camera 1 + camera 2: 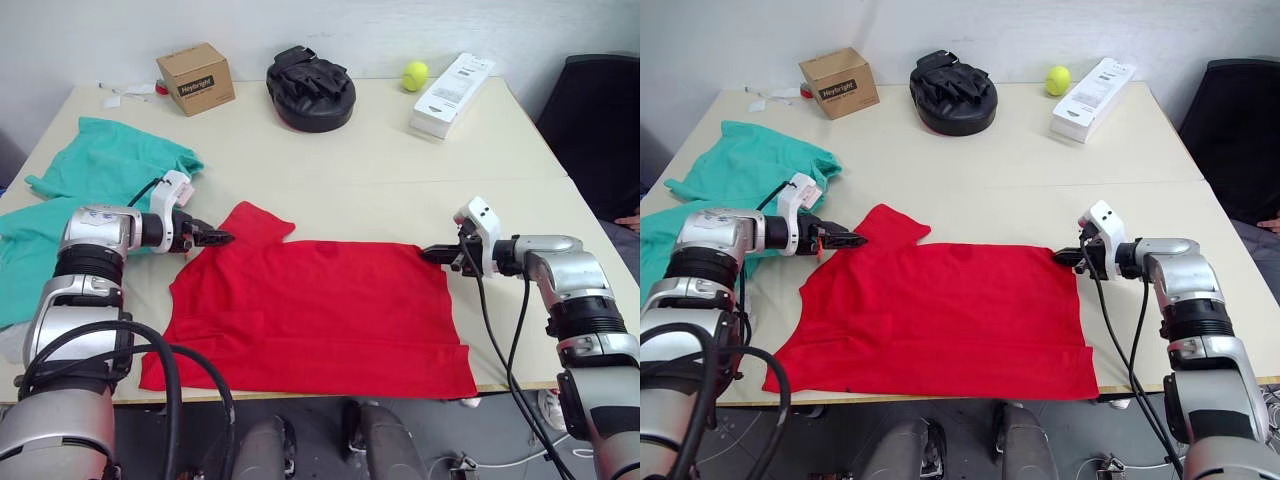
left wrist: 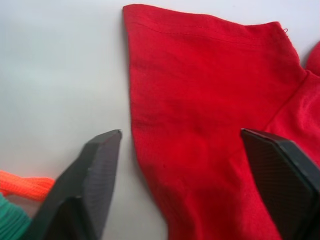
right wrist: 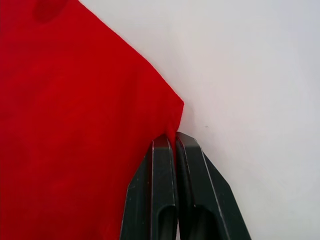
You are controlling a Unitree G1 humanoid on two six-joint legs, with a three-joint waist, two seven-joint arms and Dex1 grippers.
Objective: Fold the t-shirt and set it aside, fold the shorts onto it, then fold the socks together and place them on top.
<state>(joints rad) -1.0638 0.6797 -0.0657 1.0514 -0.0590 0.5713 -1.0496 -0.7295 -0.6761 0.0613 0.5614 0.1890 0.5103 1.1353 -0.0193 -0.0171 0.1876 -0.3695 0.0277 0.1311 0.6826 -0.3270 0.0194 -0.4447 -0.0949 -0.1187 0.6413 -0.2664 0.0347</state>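
Right wrist view: the right gripper (image 3: 175,137) is seen pinched thinly on a corner of the t-shirt (image 1: 320,310), which lies flat near the shorts (image 1: 110,165). The left gripper (image 2: 182,145), jaws wide, straddles the tee's sleeve. A slip is risked if one corner is lifted unmatched.

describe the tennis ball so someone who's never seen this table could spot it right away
Start at the far edge of the pale beige table, near the wall, and look toward the robot's right. There a small round yellow-green tennis ball sits between the black padded round mitt and the long white rectangular box, close beside the box. It is the only round, bright yellow-green thing among them.
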